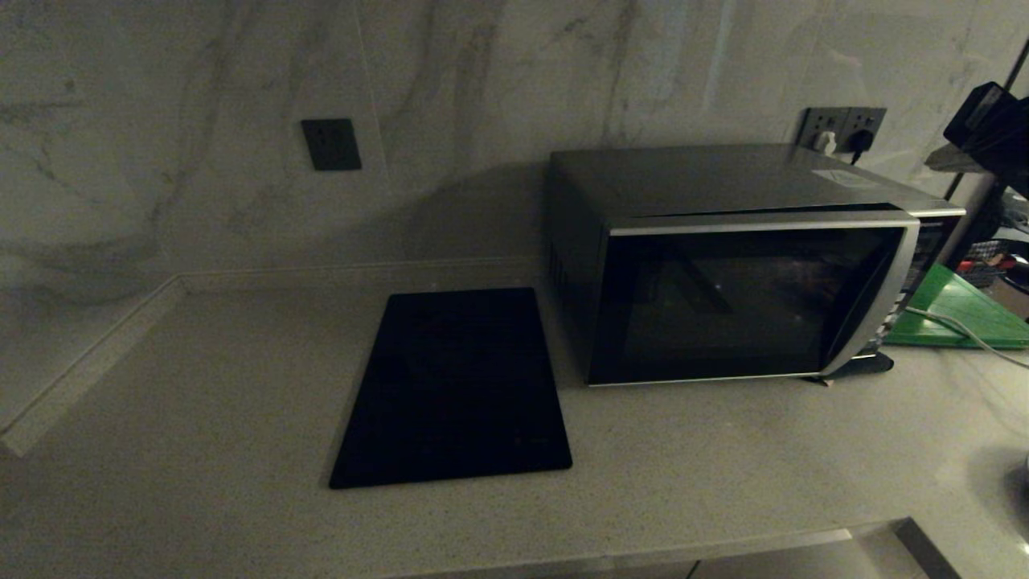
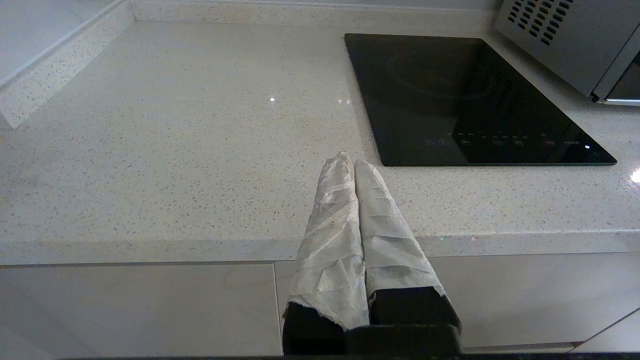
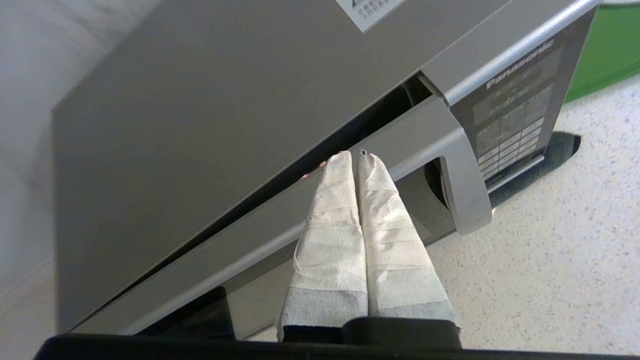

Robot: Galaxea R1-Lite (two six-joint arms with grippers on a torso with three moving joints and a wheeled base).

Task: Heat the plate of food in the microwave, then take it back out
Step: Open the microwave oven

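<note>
Left gripper, parked near the counter's front edge: wrapped fingers pressed together, holding nothing. Beyond it on the counter, a flat black cooktop. Right gripper, above the microwave's front top edge: fingers likewise closed and empty, tips clear of the gap where the door stands slightly ajar. Behind and to the right of the microwave, a green board. The plate of food cannot be made out through the dark glass.
</note>
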